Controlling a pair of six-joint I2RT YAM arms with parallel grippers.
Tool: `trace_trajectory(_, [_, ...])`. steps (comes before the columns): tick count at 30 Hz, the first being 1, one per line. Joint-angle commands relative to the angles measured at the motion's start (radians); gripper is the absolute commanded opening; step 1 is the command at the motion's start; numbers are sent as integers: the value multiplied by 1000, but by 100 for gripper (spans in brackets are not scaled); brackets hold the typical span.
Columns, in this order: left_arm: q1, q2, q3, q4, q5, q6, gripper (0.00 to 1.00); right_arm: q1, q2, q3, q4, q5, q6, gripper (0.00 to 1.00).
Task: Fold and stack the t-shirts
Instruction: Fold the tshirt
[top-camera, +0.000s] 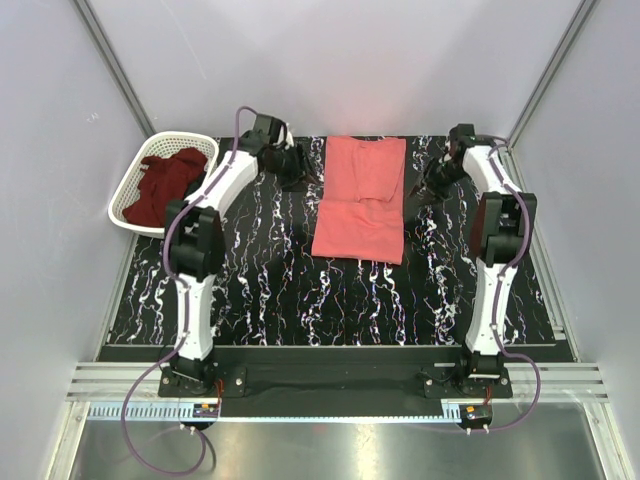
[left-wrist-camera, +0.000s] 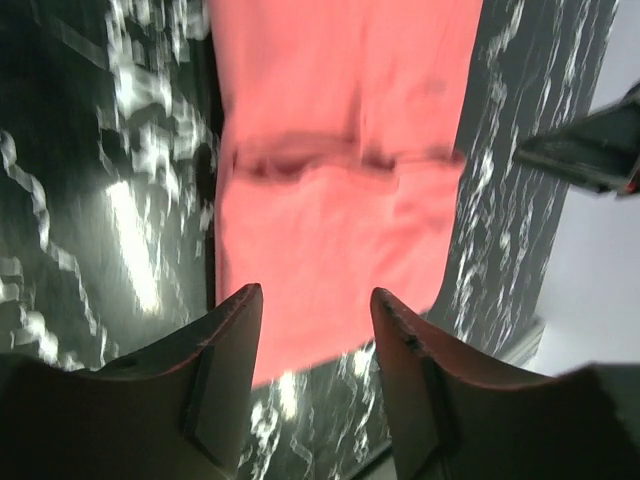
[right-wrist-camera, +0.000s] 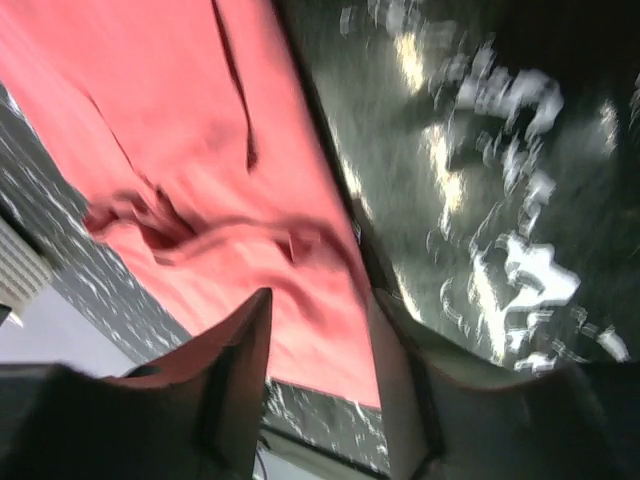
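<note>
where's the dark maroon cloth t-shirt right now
In the top view, the dark maroon cloth t-shirt lies crumpled inside the white plastic lattice basket at the far left, just left of the left gripper.

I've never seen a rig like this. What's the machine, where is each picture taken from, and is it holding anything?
Two white robot arms stand at the near edge of a black marbled table. One picture is from a fixed camera overhead; the others are from a camera on each wrist, looking past its fingers. A salmon-pink t-shirt lies partly folded between the arms; a dark maroon t-shirt sits in a white basket, far left. The left gripper and right gripper are open, holding nothing.
</note>
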Motion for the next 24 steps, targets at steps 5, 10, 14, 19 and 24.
trace_trajectory(5, [-76, -148, -325, 238, 148, -2, 38, 124, -193, -281, 172, -79, 45, 21])
trace_trajectory(10, [-106, -60, -259, 270, 189, -31, 35, 132, -141, -231, 149, -34, 12, 37])
trace_trajectory(14, [-104, 3, -227, 270, 197, -44, 33, 132, -129, -182, 97, 40, -79, 47])
trace_trajectory(19, [-104, 8, -245, 270, 199, -50, 33, 132, -109, -128, 68, 132, -183, 53])
trace_trajectory(24, [-104, 4, -253, 246, 197, -42, 33, 132, -49, -87, 56, 132, -211, 53])
